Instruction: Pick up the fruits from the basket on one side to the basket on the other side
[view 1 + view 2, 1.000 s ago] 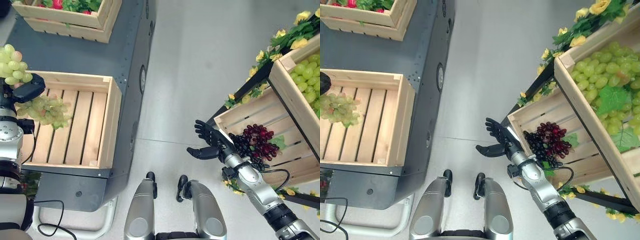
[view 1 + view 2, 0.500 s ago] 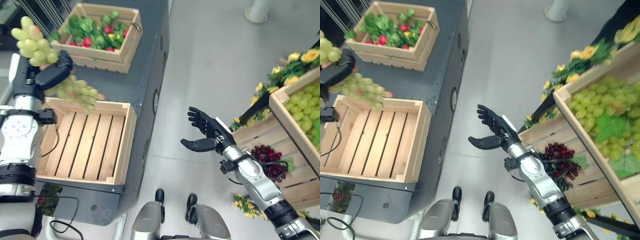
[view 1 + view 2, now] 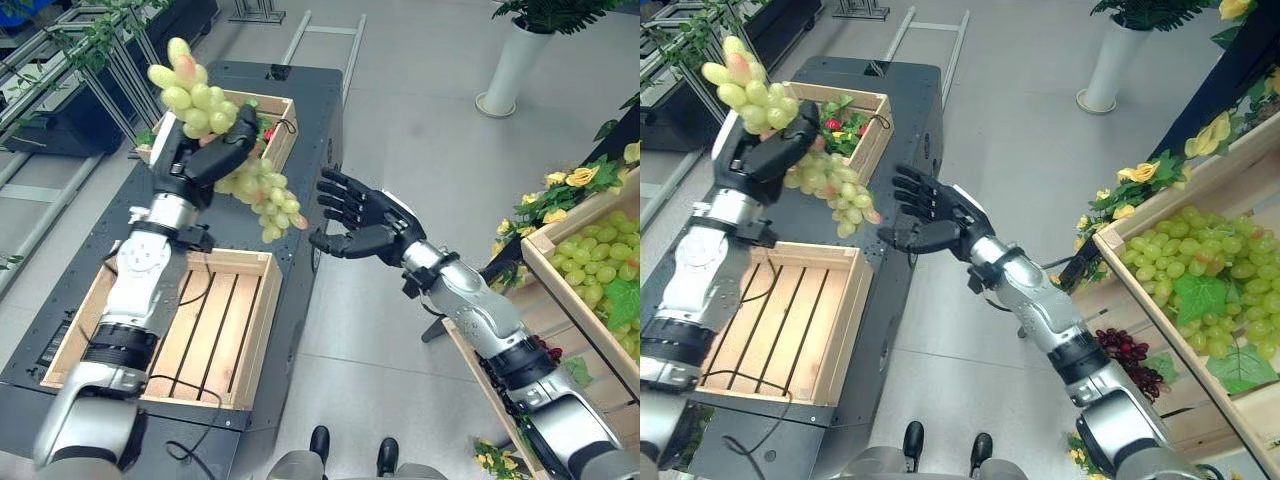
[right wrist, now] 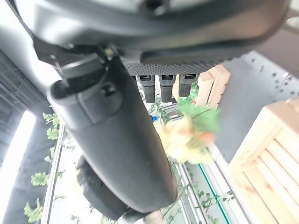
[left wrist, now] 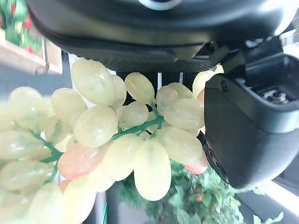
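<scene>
Left eye view gives you the clearest start: your left hand (image 3: 205, 150) is raised high, its fingers and thumb curled round a bunch of green grapes (image 3: 245, 175). Part of the bunch stands up above the hand and the rest trails down on the side toward your right hand. The bunch hangs in the air above the dark surface (image 3: 310, 110), over the gap between two crates. The nearer one is an empty wooden crate (image 3: 215, 330) with a slatted floor, sitting on the surface below the grapes and nearer you. The farther crate (image 3: 865, 125), behind the grapes, holds green leaves and small red fruit.

Left wrist view shows you the same hold from close by: pale grapes (image 5: 117, 140) on a green stem, pressed between the dark palm and the thumb (image 5: 247, 126).

Just to the right of the grapes, your right hand (image 3: 365, 215) is lifted with its fingers spread and its palm turned toward the bunch; it holds nothing and stands a little apart from it. Right wrist view is blurred, so you can probably make out the grapes past the straight fingers, but not clearly.

Farther right of the grapes, a wooden rack trimmed with yellow flowers (image 3: 1135, 175) carries a crate of more green grapes (image 3: 1200, 270), and a lower crate holds dark red grapes (image 3: 1135, 365).
</scene>
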